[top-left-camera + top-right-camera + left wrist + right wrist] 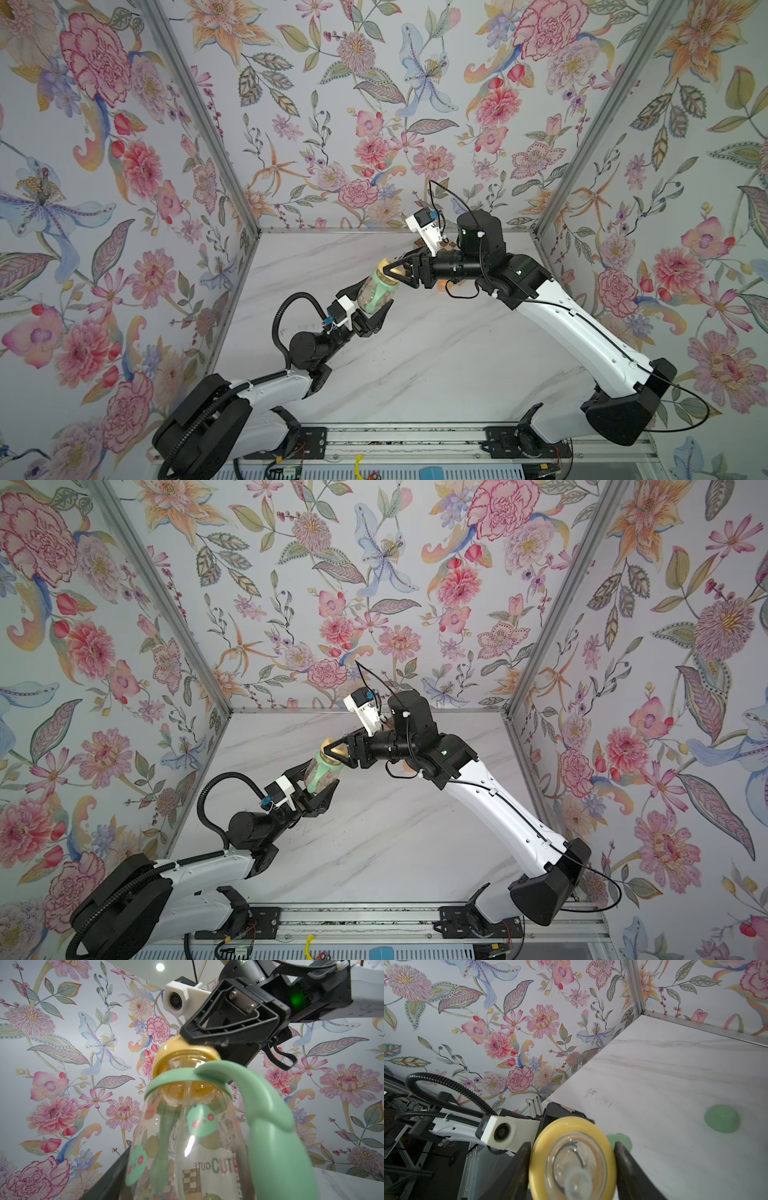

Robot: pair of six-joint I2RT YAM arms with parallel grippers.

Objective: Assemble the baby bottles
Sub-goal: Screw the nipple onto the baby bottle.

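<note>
Right gripper (390, 271) is clamped on the ring (535, 1167), with one black finger pressed against each side, so it's right at the mouth end of the bottle (187, 1147). Left gripper (372, 297) is closed around the bottle's body further down. It holds the bottle up off the table (415, 353), tilted, with the mouth pointing at the right gripper.

Headcount: two grippers, one bottle, one ring, one collar (158, 1084) with two handles, one nipple (575, 1167), one cap (722, 1119).

The bottle is clear glossy plastic with rounded shoulders. It's printed with pale yellow fruit, little mint faces with red cheeks, a checker patch and the word "CUTE". The ring is smooth yellow, round and a bit domed, and it sits on the bottle's neck. Can't tell if it's screwed down tight.

The collar is a thin mint band around the neck, just under the ring. Its handles are thick curved loops running down beside the bottle's body.

The nipple is clear and soft-looking, poking out through the middle of the ring.

The cap is a translucent mint dome lying on the white marble-look table, well apart from the bottle, with neither gripper on it.
</note>
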